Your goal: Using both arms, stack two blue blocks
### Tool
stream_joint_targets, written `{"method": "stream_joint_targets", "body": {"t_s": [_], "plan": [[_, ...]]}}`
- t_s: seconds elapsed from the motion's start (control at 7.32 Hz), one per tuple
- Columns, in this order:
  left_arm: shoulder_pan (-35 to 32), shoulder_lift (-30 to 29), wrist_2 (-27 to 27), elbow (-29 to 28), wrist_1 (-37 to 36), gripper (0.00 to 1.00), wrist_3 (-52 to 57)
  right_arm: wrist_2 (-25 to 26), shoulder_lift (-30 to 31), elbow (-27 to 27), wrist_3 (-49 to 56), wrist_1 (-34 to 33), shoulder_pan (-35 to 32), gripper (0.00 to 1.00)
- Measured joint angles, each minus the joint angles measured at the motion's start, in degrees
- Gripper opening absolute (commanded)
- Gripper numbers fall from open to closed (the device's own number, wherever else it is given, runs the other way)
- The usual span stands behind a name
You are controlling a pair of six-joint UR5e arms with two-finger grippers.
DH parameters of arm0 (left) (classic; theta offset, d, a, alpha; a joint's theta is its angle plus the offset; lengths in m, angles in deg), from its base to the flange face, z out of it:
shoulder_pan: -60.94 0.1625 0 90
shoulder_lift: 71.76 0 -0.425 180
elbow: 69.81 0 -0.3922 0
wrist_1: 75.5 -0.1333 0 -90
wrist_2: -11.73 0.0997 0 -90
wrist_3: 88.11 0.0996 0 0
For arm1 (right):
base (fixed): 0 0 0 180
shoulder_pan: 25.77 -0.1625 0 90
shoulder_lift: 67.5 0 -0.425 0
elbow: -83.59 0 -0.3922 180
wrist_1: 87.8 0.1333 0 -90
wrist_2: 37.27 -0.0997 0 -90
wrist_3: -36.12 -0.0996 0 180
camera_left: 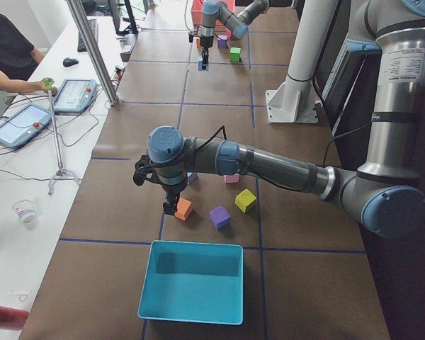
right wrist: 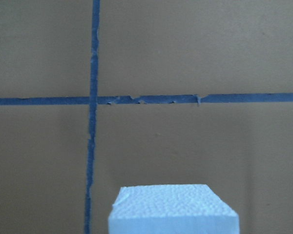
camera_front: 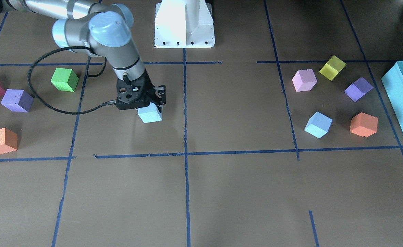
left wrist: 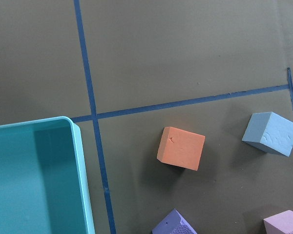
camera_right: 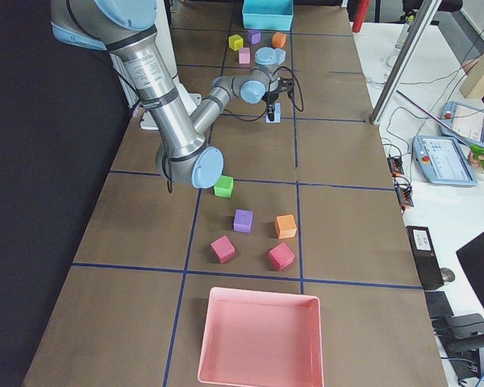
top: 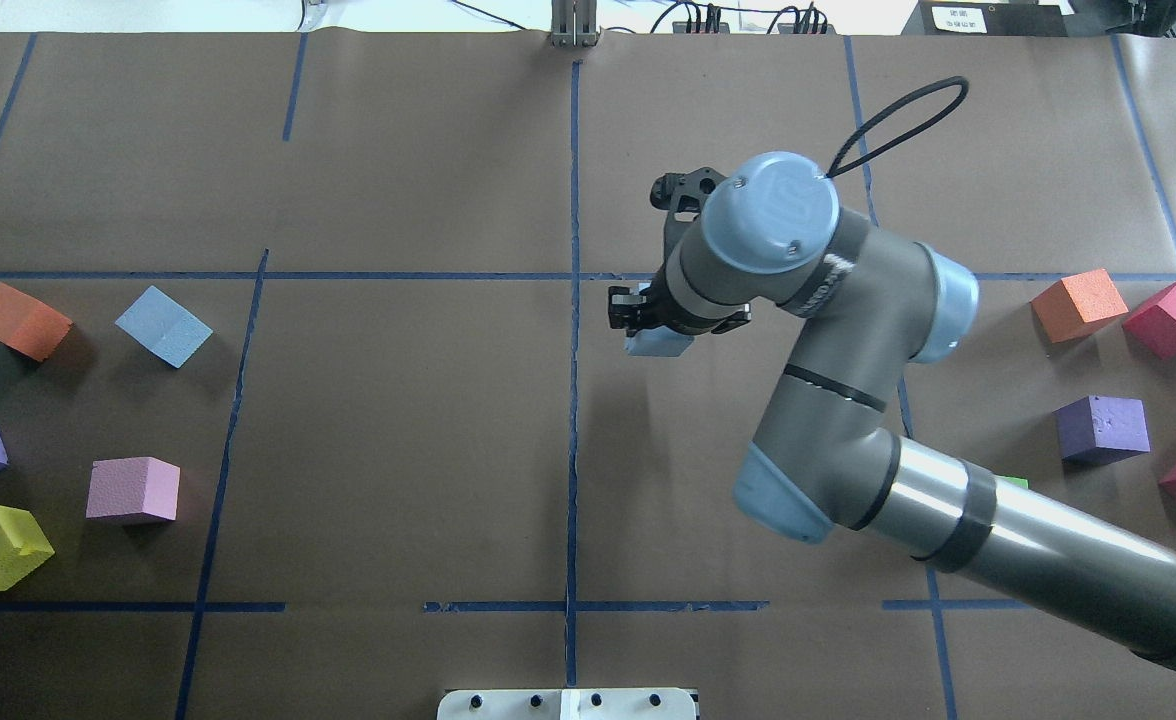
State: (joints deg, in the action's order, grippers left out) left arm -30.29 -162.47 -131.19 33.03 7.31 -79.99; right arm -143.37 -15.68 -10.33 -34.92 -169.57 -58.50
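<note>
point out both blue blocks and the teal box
held blue block (camera_front: pixel 150 116), front-facing view, its near face
loose blue block (top: pixel 163 326), overhead view, its top face
teal box (left wrist: pixel 81 165), left wrist view, its right rim

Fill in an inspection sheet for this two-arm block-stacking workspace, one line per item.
Surface: brown table marked with a blue tape grid.
Job's things: gripped blue block near the centre line; loose blue block on the left arm's side; not yet stacked.
Clutter: green cube, yellow cube, other orange, purple and pink cubes; teal bin; pink tray.
Grippers: right gripper shut on the gripped blue block; left gripper by an orange cube, state cannot be told.
Cables: black cable loops off the right arm.
Surroundings: operator and tablets at a side table.
</note>
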Motion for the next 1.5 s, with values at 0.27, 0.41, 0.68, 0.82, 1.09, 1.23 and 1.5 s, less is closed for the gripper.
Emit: {"method": "stream_joint_targets", "body": {"t_s": [0.27,0.41,0.68,0.82,1.09,1.23,1.5], "plan": [[0.1,1.9,-0.2,-0.3,4.5,1.00,-0.1,3.3,-4.0,5.8,-2.8,-0.2,2.9,0.01],[0.4,2.3,-0.2,-0.3,5.8,1.00,-0.3,3.6,-5.1,7.6,-3.7,-0.2,3.7,0.02],[0.9,2.5,-0.2,-0.1,6.5,1.00,-0.4,3.8,-8.4,12.5,-5.2,0.0,4.7,0.03],[0.9,2.5,-0.2,0.0,6.6,1.00,-0.4,3.8,-9.0,13.6,-5.2,0.0,5.1,0.03],[1.0,2.6,-0.2,0.0,6.7,1.00,-0.3,4.2,-9.4,14.4,-4.5,0.0,5.9,0.04],[1.0,2.6,-0.2,0.1,6.7,1.00,-0.2,4.3,-9.5,14.5,-3.7,0.0,6.1,0.06],[1.0,2.9,-0.2,0.2,6.8,1.00,-0.1,4.4,-9.7,14.6,-2.4,0.0,6.4,0.99]]}}
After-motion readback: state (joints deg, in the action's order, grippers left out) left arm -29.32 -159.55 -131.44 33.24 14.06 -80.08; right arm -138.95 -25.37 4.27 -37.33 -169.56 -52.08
